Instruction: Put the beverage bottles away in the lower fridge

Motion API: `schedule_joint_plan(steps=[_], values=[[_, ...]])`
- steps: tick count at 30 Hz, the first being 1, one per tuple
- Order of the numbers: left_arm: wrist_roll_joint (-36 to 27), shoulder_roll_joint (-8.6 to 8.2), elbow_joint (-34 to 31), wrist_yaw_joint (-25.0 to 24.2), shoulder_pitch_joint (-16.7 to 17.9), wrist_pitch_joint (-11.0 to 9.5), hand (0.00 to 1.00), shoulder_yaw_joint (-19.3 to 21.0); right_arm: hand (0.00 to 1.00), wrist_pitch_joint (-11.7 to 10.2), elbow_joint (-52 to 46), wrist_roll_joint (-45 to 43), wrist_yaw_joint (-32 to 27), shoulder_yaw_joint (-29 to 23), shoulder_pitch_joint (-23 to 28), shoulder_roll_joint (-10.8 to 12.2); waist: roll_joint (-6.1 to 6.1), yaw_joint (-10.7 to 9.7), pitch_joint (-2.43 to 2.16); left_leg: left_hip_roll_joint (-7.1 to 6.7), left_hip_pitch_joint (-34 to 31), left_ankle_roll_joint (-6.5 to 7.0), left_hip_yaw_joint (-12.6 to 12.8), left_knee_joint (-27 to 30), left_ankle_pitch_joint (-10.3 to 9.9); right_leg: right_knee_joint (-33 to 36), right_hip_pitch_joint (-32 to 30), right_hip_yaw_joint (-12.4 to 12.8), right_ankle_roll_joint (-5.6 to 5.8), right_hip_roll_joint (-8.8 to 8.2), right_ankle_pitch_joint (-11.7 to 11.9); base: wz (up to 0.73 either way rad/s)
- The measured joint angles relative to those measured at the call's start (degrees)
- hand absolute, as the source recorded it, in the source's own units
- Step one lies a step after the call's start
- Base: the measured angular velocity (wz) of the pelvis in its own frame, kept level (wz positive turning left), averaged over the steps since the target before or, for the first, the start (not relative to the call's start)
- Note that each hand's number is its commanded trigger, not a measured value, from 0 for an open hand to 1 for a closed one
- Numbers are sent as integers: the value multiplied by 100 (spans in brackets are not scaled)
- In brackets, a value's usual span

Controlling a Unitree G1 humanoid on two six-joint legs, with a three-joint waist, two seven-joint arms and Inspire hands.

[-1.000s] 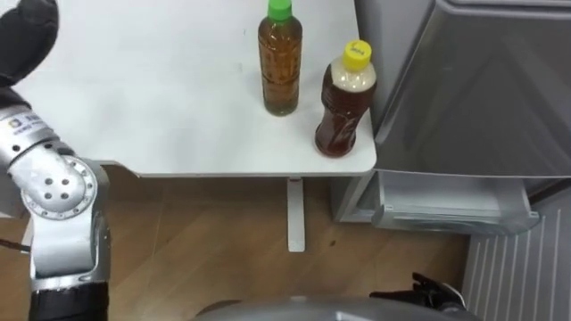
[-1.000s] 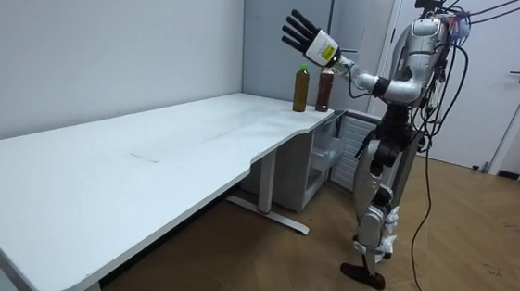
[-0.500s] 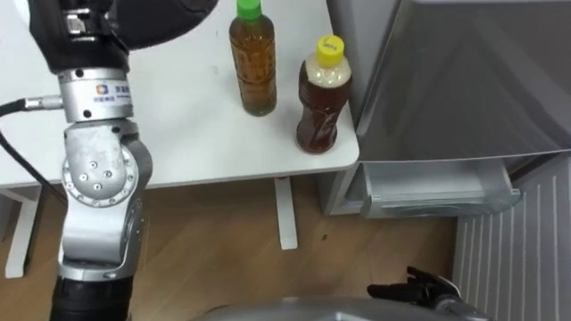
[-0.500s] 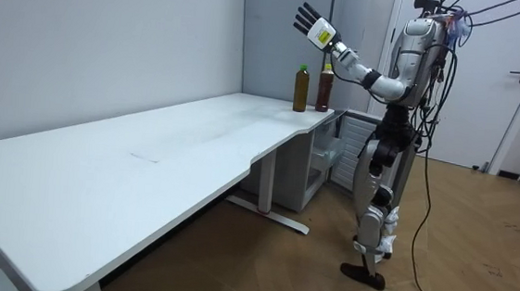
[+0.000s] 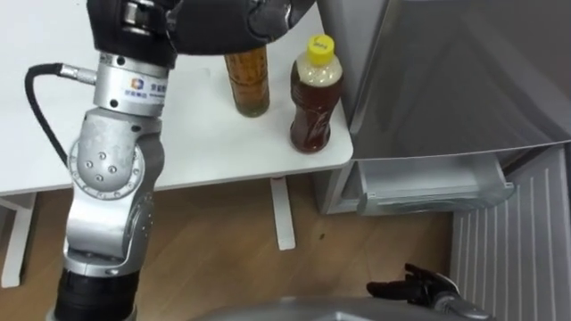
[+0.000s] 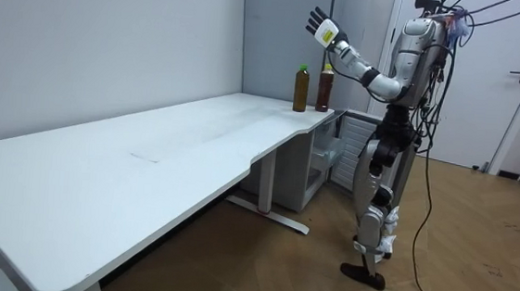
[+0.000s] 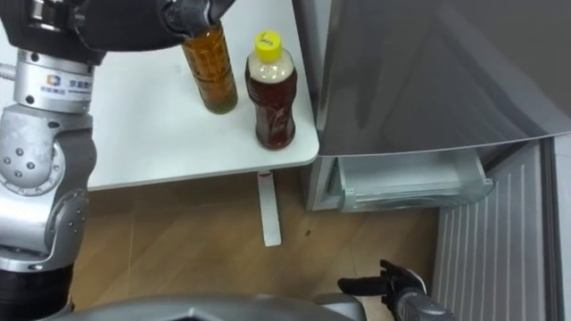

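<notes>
Beside the fridge [image 5: 446,89], on the corner of the white table [image 5: 205,152], we see both drinks standing upright. The yellow-capped bottle [image 5: 312,102] holds a dark brown drink and stands just beside the fridge's grey wall. The green-capped bottle [image 5: 247,85], with a paler amber drink, stands on its far side from the fridge, near it but apart. Neither bottle is held.

We can make out no readable print on either bottle. The wrist of the raised arm carries a small printed label, too small for us to read.

Our left hand [image 5: 210,27] hangs above the bottles, away from the fridge, and in the eye views it covers the amber bottle's cap and neck. The cap's green shows in the room view. There the fingers of that hand stand straight and spread, holding nothing.

Our right hand [image 5: 417,289] shows low down, in front of the fridge, with dark fingers loosely extended and nothing in them. Its wrist is cut off by the picture's lower edge.

Below the fridge's grey front a pale drawer [image 5: 433,192] juts out, and we cannot see its inside. A ribbed white panel [image 5: 508,259] lies beside it, cut off at the edge. In the room view we stand upright on the wooden floor [image 5: 223,250] in front of the fridge.
</notes>
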Motion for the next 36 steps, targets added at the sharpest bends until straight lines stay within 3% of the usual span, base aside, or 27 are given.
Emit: schedule_joint_plan(steps=[10, 18, 25, 31, 36], values=[[-597, 5, 138, -104, 4, 126, 0, -74, 0, 5, -21, 2, 50, 6, -1, -20, 26, -14, -11, 3, 41, 0, 49, 2, 0, 2, 53, 67, -1, 0, 1, -2], [-656, 10, 255, -285, 5, 290, 0, -248, 0, 33, -25, -4, 41, 9, -44, -66, 53, -3, 44, 13, 6, 0, 82, -30, -1, 26, -15, 74, -2, 5, 1, -1], [-665, 18, 360, -625, 6, 410, 0, -364, 0, 209, -22, -30, 35, 19, -114, -122, 67, 9, 36, 10, 14, 0, 86, -38, -1, 5, -46, 119, -2, 4, 1, 0], [-664, 17, 536, -782, 16, 619, 0, -385, 0, 251, -22, -32, 43, 19, -120, -127, 71, 4, 34, 11, 13, 0, 84, -33, -1, 2, -50, 119, -2, 5, 1, 0], [-664, 12, 600, -863, 16, 669, 0, -456, 0, 262, -20, -28, 46, 21, -125, -128, 72, -3, 33, 10, 11, 0, 83, -27, -1, 4, -47, 106, -2, 5, 1, 0]])
